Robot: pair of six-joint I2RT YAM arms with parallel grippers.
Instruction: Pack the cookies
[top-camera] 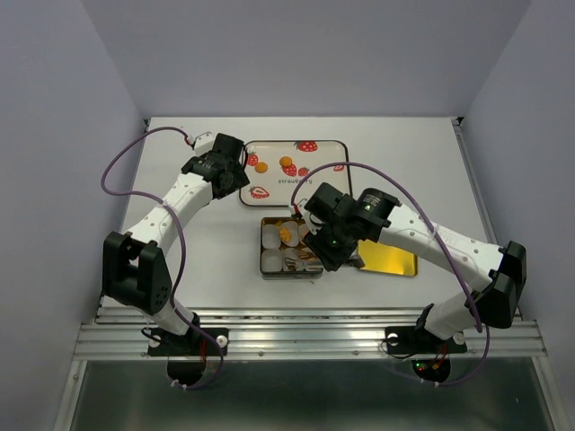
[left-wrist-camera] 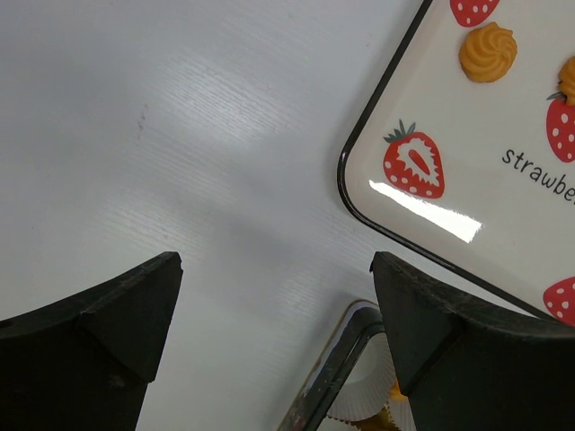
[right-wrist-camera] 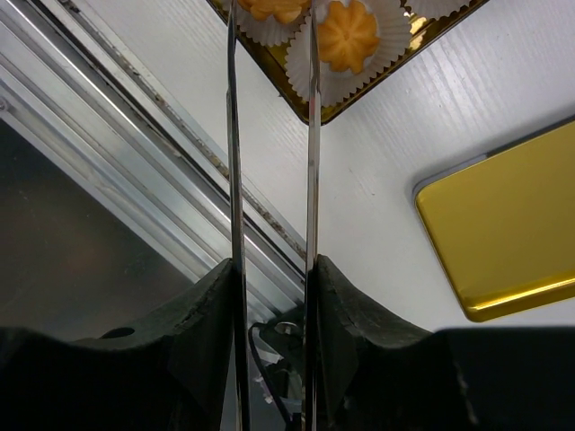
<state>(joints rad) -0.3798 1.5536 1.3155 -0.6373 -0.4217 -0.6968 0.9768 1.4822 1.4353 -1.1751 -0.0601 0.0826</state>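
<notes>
The cookies are small orange flower-shaped biscuits. Two lie on the strawberry tray (top-camera: 329, 154): one cookie (top-camera: 261, 167) at the left and one cookie (top-camera: 287, 166) near the middle. In the left wrist view two cookies rest on the tray (left-wrist-camera: 431, 108). The tin (top-camera: 266, 247) holds white paper cups and cookies. My right gripper (right-wrist-camera: 271, 269) is shut on metal tongs (right-wrist-camera: 231, 135), whose blades reach over the tin (right-wrist-camera: 377, 85). One cupped cookie (right-wrist-camera: 348, 34) sits just right of the blades, another cookie (right-wrist-camera: 269, 7) lies between them. My left gripper (left-wrist-camera: 277, 305) hangs open over bare table beside the tray's corner.
The gold lid (top-camera: 388, 260) lies flat right of the tin, also seen as the lid (right-wrist-camera: 503, 233) in the right wrist view. The tin's corner (left-wrist-camera: 337, 377) with a paper cup (left-wrist-camera: 364, 400) sits under the left gripper. An aluminium rail (top-camera: 305, 337) runs along the near table edge.
</notes>
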